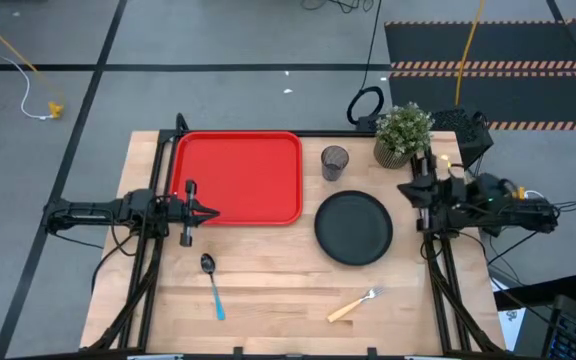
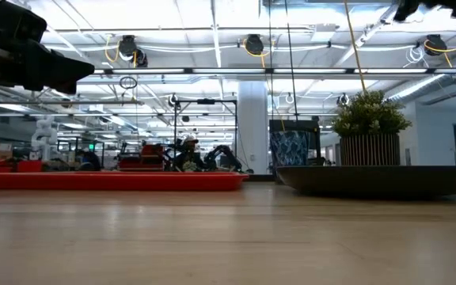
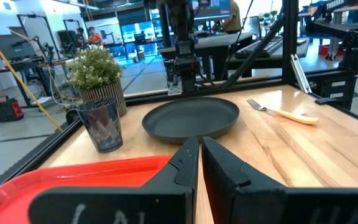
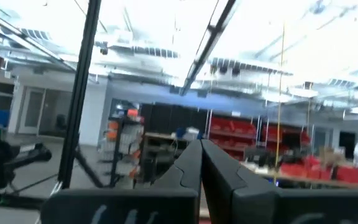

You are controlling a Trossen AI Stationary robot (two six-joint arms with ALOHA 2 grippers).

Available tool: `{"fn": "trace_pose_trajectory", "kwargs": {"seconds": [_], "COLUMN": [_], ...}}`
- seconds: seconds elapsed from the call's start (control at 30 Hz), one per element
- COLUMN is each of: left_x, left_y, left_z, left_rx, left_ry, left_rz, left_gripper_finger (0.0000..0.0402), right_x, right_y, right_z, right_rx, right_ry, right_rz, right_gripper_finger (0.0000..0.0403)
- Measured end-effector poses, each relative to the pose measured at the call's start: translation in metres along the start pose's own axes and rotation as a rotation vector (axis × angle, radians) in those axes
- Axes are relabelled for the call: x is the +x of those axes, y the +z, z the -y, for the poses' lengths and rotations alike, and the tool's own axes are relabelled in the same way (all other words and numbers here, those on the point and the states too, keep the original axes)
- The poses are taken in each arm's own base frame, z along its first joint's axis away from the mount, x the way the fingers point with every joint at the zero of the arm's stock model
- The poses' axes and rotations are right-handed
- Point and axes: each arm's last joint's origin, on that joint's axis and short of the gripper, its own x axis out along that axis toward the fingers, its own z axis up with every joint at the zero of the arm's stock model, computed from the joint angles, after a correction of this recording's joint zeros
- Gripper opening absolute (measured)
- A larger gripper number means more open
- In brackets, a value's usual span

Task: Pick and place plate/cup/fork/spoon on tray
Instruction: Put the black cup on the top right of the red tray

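- Tray (image 1: 238, 178) is lying empty, its near edge under the left gripper (image 1: 211, 212), whose fingers are pressed nearly together, gripping nothing.
- Plate (image 1: 354, 227) is sitting just beside the right gripper (image 1: 405, 188), which is closed and empty.
- Cup (image 1: 334, 162) is standing between both grippers.
- Spoon (image 1: 212, 285) is lying near the left gripper.
- Fork (image 1: 354, 305) is lying nearer the right one.

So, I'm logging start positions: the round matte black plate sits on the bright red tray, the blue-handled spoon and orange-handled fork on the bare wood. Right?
Not quite. The round matte black plate lies on the wooden table, to the right of the bright red tray, which holds nothing. The high view shows it. The blue-handled spoon and orange-handled fork do lie on the bare wood.
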Motion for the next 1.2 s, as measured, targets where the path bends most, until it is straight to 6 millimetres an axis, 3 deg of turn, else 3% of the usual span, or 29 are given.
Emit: {"fn": "trace_pose_trajectory", "kwargs": {"seconds": [0.3,0.63,0.83,1.2], "left_x": [0.0,0.0,0.0,-0.002], "left_y": [0.001,0.008,0.008,0.015], "left_z": [0.0,-0.003,-0.003,-0.004], "left_rx": [0.004,-0.087,-0.14,-0.22], "left_ry": [0.004,0.084,0.085,0.057], "left_rz": [0.008,0.076,0.078,0.101], "left_gripper_finger": [0.0026,0.0026,0.0026,0.0026], "right_x": [0.045,0.105,0.128,0.141], "right_y": [0.051,0.07,0.056,0.01], "right_z": [0.008,0.013,0.013,0.006], "right_rx": [-0.042,0.006,0.044,0.133], "right_ry": [0.024,-0.01,-0.092,-0.12], "right_rz": [-0.174,-0.447,-0.651,-0.811], "right_gripper_finger": [0.0,0.0,0.0,0.0]}}
